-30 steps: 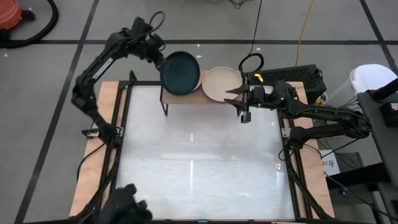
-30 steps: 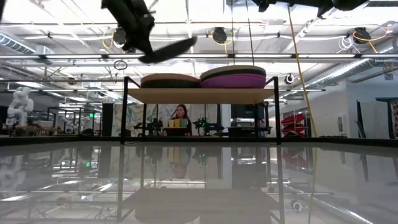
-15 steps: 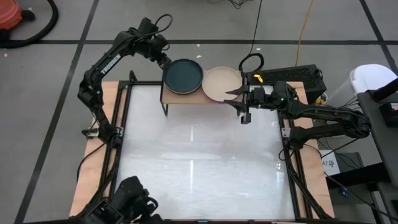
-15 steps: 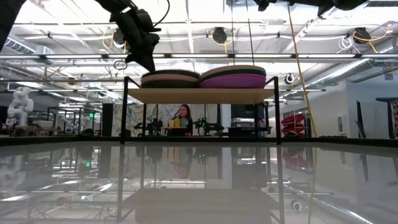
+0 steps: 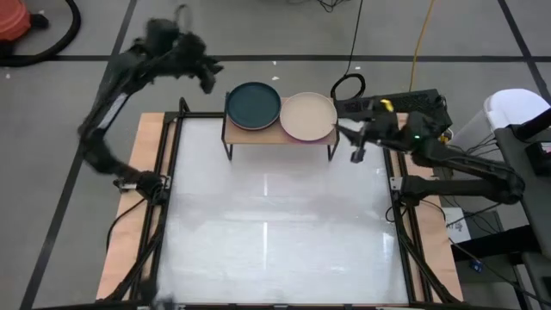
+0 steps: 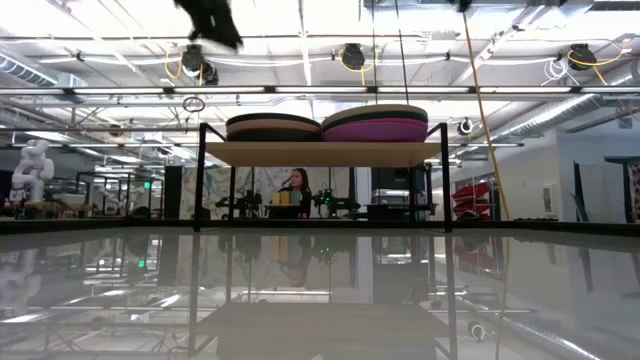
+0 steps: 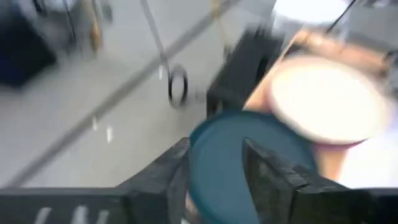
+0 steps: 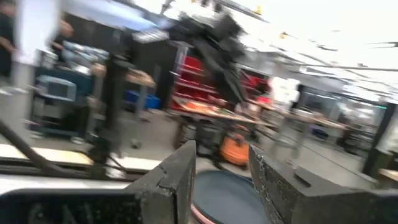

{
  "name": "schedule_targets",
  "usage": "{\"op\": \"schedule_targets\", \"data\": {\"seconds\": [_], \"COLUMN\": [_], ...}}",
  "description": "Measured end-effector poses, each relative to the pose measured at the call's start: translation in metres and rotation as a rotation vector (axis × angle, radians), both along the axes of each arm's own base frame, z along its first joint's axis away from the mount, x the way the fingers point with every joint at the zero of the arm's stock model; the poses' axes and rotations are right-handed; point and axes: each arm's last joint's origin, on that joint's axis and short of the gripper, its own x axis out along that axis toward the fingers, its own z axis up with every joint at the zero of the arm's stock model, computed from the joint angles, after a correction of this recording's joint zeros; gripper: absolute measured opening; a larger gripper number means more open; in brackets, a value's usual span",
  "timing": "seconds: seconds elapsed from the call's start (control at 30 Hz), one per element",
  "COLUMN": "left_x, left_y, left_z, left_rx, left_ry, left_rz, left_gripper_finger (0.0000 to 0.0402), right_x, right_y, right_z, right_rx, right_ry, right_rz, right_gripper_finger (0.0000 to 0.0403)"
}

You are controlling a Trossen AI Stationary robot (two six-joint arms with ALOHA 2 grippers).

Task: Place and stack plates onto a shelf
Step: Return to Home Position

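The shelf (image 5: 278,135) stands at the table's far edge with two stacks of plates on it. A dark teal plate (image 5: 253,105) tops the left stack (image 6: 273,127). A beige plate (image 5: 307,116) tops the right stack (image 6: 375,123), over a magenta one. My left gripper (image 5: 209,76) hangs open beyond the shelf's far left corner, above plate height; in its wrist view the teal plate (image 7: 242,162) lies past its empty fingers. My right gripper (image 5: 348,142) is open and empty just right of the shelf.
The white tabletop (image 5: 275,224) stretches from the shelf to the near edge. A black box (image 5: 405,103) and a cable loop (image 5: 347,86) lie on the floor behind the shelf's right end. A person (image 6: 297,185) sits far off in the room.
My left gripper has lowered the tilted dark teal plate level onto the left stack, let go of it, and drawn back up and toward the far left. My right gripper has moved a little toward the table's right edge, away from the shelf.
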Motion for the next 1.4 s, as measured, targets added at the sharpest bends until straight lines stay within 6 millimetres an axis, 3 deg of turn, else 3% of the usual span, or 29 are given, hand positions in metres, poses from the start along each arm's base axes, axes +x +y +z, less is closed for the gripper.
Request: {"op": "schedule_targets", "data": {"seconds": [0.1,0.2,0.3,0.47,0.73,1.03,1.4], "left_x": [-0.015,-0.020,-0.027,-0.051,-0.075,-0.092,-0.084], "left_y": [-0.043,-0.085,-0.120,-0.159,-0.177,-0.185,-0.182], "left_z": [0.023,0.023,0.007,-0.032,-0.115,-0.168,-0.242], "left_rx": [0.120,0.217,0.263,0.406,0.396,0.424,0.350], "left_ry": [-0.112,-0.235,-0.339,-0.506,-0.597,-0.641,-0.710], "left_rz": [-0.074,-0.180,-0.270,-0.279,-0.276,-0.258,-0.259], "left_gripper_finger": [0.0104,0.0049,0.0009,0.0004,0.0003,0.0002,0.0002], "right_x": [-0.022,-0.041,-0.054,-0.067,-0.084,-0.113,-0.089], "right_y": [0.005,0.010,0.016,0.023,0.028,0.036,0.031], "right_z": [0.003,0.002,-0.009,-0.045,-0.092,-0.105,-0.149], "right_rx": [-0.003,0.028,0.066,0.080,0.124,0.122,0.058], "right_ry": [0.025,0.067,0.089,0.091,0.110,0.003,-0.017], "right_rz": [-0.072,-0.111,-0.116,-0.095,-0.098,-0.135,-0.059], "right_gripper_finger": [0.0130,0.0128,0.0103,0.0012,0.0001,0.0000,0.0000]}}
